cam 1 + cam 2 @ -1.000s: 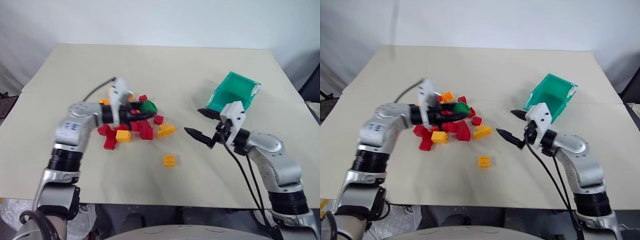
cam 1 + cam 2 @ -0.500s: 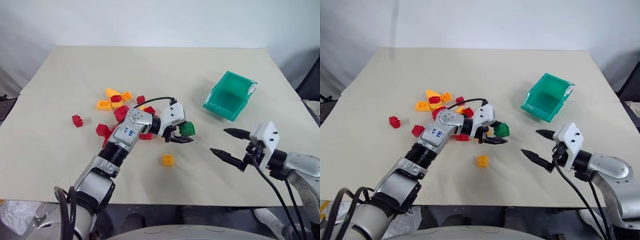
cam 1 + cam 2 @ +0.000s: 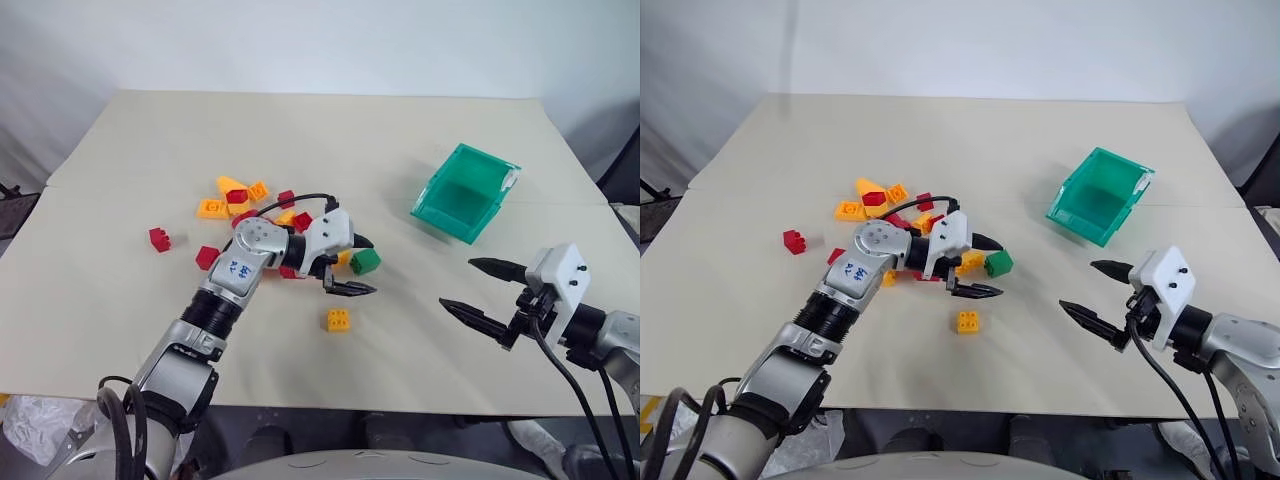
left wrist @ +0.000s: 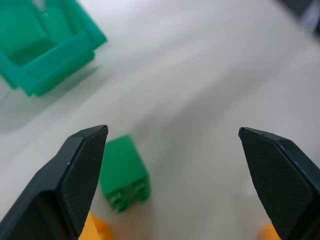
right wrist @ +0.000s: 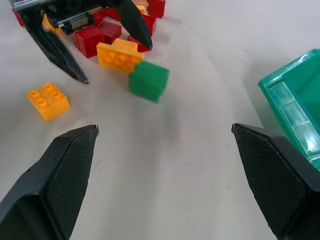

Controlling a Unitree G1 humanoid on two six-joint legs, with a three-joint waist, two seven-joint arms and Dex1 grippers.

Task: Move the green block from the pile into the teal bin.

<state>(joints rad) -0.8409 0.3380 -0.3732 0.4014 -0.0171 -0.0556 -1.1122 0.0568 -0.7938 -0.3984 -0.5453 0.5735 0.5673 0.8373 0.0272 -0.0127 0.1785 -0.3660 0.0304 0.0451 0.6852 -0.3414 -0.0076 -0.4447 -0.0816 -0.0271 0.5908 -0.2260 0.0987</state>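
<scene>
Now loose: green block (image 3: 365, 262) beside pile (image 3: 245, 205), both left gripper (image 3: 354, 266) and right gripper (image 3: 480, 290) wide open; risks stranding short of teal bin (image 3: 465, 192).

The green block (image 3: 365, 262) is a small dark-green studded brick lying free on the worktop (image 3: 320, 140), slightly tilted, at the pile's 3 o'clock edge and just beside a yellow-orange brick. The pile (image 3: 250, 215) is a loose scatter of red and yellow-orange studded bricks; one red brick sits apart at its 9 o'clock and one yellow-orange brick at its 5 o'clock. The teal bin (image 3: 466, 192), translucent with slanted walls, lies well apart at the block's 2 o'clock, its opening tilted toward the block.
</scene>
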